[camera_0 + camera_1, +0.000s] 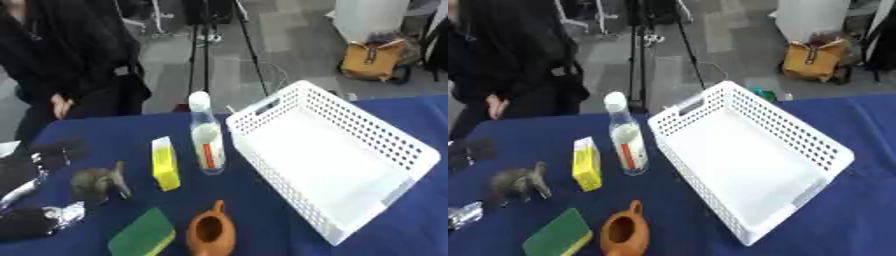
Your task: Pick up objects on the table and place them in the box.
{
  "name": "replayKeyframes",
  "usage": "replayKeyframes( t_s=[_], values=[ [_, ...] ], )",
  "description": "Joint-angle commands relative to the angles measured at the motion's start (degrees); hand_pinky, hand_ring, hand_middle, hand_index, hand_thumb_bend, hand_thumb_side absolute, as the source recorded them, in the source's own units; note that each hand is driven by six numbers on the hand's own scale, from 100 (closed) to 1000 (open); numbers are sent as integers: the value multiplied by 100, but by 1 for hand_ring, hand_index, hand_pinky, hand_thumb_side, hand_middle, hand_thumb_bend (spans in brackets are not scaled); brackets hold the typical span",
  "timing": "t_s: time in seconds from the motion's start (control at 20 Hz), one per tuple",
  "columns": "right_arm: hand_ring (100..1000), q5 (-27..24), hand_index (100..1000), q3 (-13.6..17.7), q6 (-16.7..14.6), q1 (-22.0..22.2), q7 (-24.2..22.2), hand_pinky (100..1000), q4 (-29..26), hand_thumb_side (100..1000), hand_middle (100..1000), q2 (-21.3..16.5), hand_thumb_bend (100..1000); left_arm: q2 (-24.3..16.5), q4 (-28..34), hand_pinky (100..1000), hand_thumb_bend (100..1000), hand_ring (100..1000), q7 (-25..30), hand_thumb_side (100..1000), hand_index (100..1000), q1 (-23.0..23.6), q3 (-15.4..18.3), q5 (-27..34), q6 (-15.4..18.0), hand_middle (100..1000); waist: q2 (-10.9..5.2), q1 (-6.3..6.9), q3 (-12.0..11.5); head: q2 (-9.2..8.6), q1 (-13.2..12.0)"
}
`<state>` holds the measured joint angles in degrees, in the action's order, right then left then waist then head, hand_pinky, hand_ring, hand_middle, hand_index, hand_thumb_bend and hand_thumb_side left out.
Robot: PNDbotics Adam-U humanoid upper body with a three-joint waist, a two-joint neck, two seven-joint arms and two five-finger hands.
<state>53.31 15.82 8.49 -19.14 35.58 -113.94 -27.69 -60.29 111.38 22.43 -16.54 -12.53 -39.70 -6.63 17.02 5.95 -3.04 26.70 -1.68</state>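
Observation:
A white perforated box [411, 145] stands empty on the right of the blue table [105, 132]. Left of it a clear bottle [207, 142] with a white cap stands upright. A yellow carton [165, 164] lies beside the bottle. A grey elephant figure [96, 182] stands further left. A green sponge [143, 232] and a brown clay pot [211, 232] lie at the near edge. My left hand [22, 175] comes in at the left edge, just left of the elephant. It is open, one dark finger [57, 150] above and another part [44, 217] below, holding nothing. My right hand does not show.
A person in black sits at the far left edge of the table, touching nothing. Beyond the table are a tripod [203, 45] and a tan bag [376, 60] on the floor. Bare cloth lies between the objects and around the box.

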Motion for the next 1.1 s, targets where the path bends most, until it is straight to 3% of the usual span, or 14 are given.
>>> replayKeyframes(
  t_s=[0.05,0.3,0.75,1.1],
  values=[
    [746,-80,643,11,28,-48,23,706,-65,628,635,-60,100,-110,-340,1000,577,1000,553,962,1000,-129,289,-363,312,1000,-80,-42,21,55,-14],
    [740,-100,639,16,55,-41,27,700,-65,618,630,-40,100,-19,-1022,1000,604,1000,920,944,1000,-380,511,-679,533,1000,-61,-96,74,132,-55],
    [730,-143,633,20,99,-8,39,688,-65,605,622,9,100,29,-1748,1000,631,1000,704,888,1000,-807,729,-896,954,1000,-19,-193,126,151,-141],
    [720,-193,626,-2,108,-15,9,677,-65,594,615,59,100,162,-2170,1000,615,1000,480,883,1000,-1165,673,-469,1147,1000,10,-254,192,85,-236]
  ],
)
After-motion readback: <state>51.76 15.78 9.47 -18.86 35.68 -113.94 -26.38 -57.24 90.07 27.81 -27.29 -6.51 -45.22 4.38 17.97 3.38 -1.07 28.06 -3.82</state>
